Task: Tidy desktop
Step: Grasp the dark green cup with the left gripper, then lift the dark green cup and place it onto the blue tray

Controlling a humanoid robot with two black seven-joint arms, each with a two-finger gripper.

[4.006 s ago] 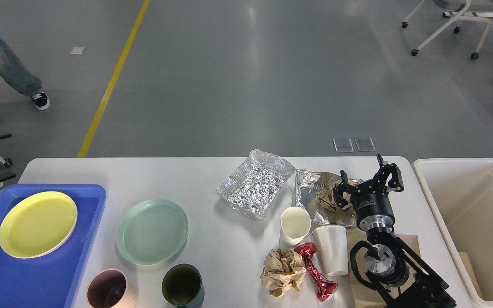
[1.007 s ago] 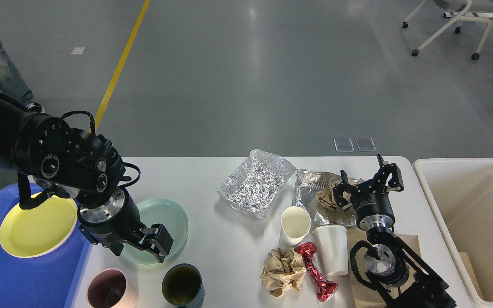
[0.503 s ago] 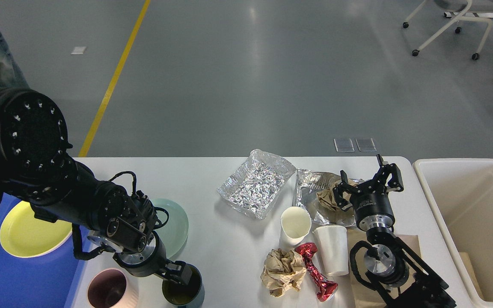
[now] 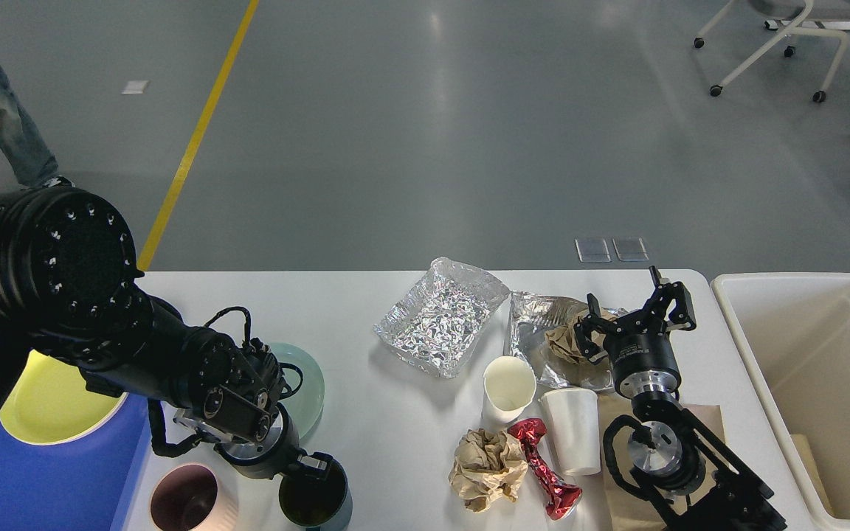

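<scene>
At the near left of the desktop (image 4: 366, 295), the wide white table that runs across the lower half of the view, my left gripper (image 4: 316, 467) sits at the rim of a dark green cup (image 4: 314, 495); it is too dark and end-on for me to tell how far its jaws are parted or whether they grip the rim. I judge this the step of picking up the cup, so next I need a firm hold on its rim and a lift toward the blue tray (image 4: 34, 479) on the left. My right gripper (image 4: 635, 310) hovers with jaws spread wide and empty, over crumpled brown paper (image 4: 564, 344) lying in a crumpled foil (image 4: 536, 313) pan. I count two plates, two mugs, two paper cups, two paper wads, two foil pans, one red wrapper and one cream bin (image 4: 809, 346).
</scene>
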